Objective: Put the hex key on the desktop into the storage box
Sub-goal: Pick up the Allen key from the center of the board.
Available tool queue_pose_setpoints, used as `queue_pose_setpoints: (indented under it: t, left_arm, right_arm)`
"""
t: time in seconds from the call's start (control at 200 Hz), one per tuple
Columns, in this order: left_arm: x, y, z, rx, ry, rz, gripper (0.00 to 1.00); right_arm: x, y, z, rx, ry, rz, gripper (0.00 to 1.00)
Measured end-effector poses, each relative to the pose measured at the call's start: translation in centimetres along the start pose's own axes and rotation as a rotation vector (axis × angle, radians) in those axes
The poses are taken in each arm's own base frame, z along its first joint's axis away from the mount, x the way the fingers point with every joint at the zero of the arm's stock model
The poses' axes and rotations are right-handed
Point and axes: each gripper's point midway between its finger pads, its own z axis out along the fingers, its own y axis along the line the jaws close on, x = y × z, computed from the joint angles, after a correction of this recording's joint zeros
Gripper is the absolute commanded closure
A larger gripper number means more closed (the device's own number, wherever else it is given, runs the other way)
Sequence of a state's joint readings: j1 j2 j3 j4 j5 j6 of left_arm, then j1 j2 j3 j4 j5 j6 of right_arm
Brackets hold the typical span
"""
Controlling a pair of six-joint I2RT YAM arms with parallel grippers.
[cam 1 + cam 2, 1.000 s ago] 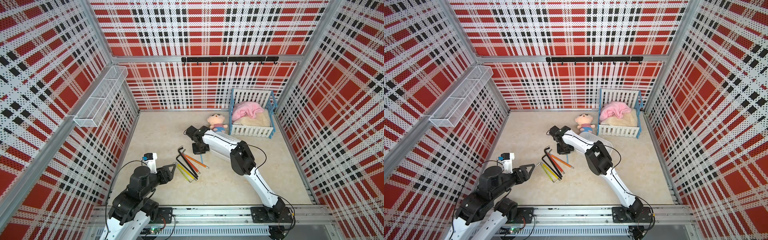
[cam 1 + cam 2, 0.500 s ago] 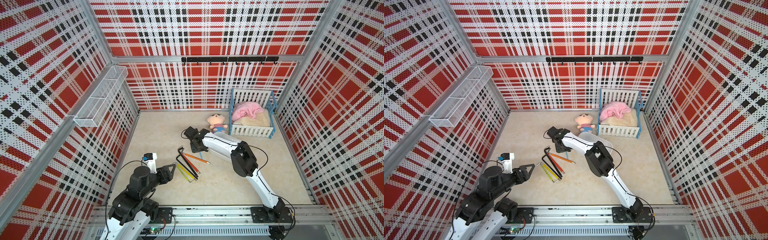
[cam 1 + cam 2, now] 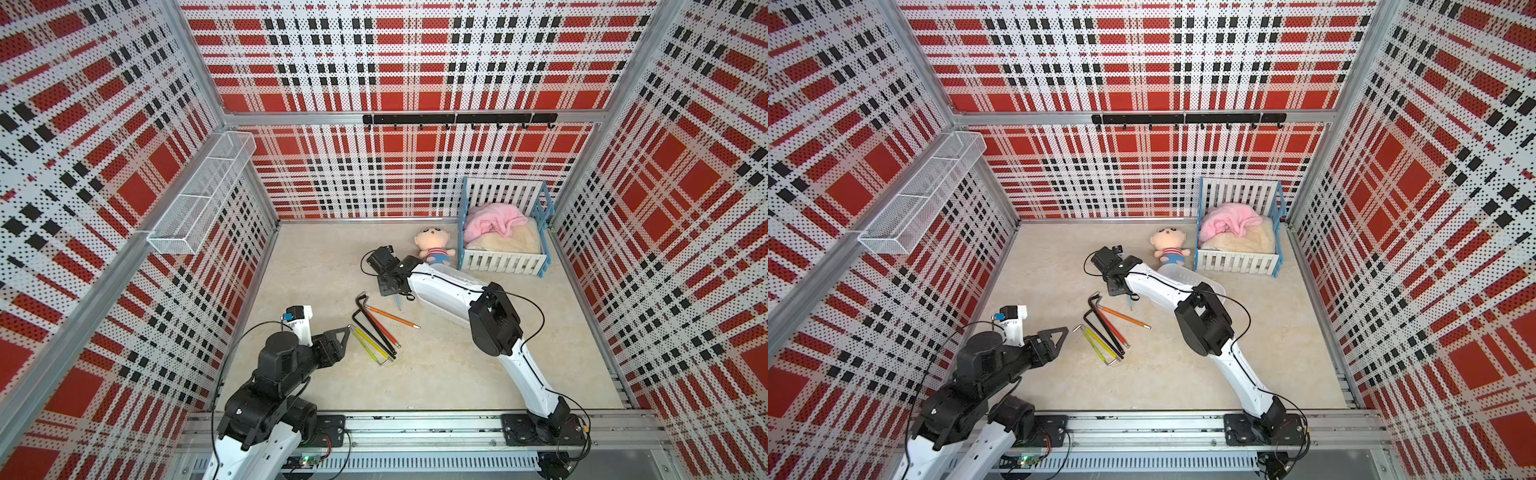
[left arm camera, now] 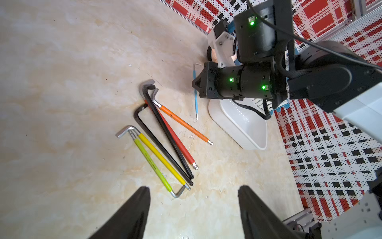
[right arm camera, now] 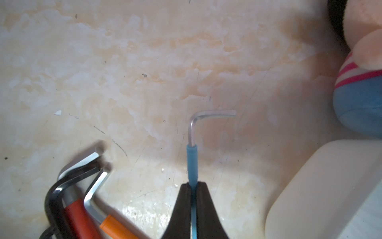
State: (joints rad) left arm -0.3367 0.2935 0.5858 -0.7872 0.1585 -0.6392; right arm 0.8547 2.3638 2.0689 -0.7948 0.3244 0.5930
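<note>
blue hex key (image 5: 192, 163) clamped in right jaws near storage box (image 4: 248, 128) and doll (image 3: 434, 249); left jaws apart.

The right arm (image 3: 451, 291) has long, glossy white shells joined by boxy black joints, and a black cable (image 4: 251, 109) runs in loops along it. Its round black wrist carries small green lights (image 4: 230, 79) and a white bracket (image 4: 222, 44) fixed with small screws. The left arm (image 3: 282, 365) is mostly black, with round motor housings and a white lower shell, and the left gripper (image 4: 194, 187) has matte black fingers (image 4: 130, 217) that taper to a point.
</note>
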Motion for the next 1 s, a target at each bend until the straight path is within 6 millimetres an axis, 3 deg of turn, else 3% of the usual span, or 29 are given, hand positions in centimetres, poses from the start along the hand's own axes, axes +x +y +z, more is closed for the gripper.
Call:
queue_pose_setpoints:
  t: [0.15,0.291,0.496,0.606,0.741,0.842,0.997]
  left_arm:
    - [0.0,0.0,0.0,0.003,0.003,0.006,0.27]
    - [0.1,-0.1,0.0,0.008,0.009,0.011,0.27]
    - [0.4,-0.3,0.2,0.017,0.031,0.036,0.27]
    - [0.6,-0.5,0.2,0.030,0.040,0.056,0.27]
    - [0.7,-0.8,0.1,0.048,0.040,0.066,0.27]
    - [0.6,-0.9,-0.1,0.056,0.037,0.071,0.26]
    - [0.6,-0.9,-0.1,0.059,0.039,0.078,0.26]
  right_arm:
    - [-0.9,0.0,-0.5,0.005,-0.027,-0.037,1.00]
    - [-2.3,-0.2,-2.2,0.002,-0.067,-0.079,1.00]
    - [-5.8,-1.4,-8.4,-0.059,-0.167,-0.138,1.00]
    - [-6.5,-4.0,-11.8,-0.095,-0.194,-0.173,1.00]
    - [-5.7,-8.6,-14.0,-0.132,-0.181,-0.209,1.00]
    - [-4.2,-12.0,-14.3,-0.119,-0.153,-0.245,1.00]
    - [-0.5,-13.9,-13.4,-0.089,-0.086,-0.366,1.00]
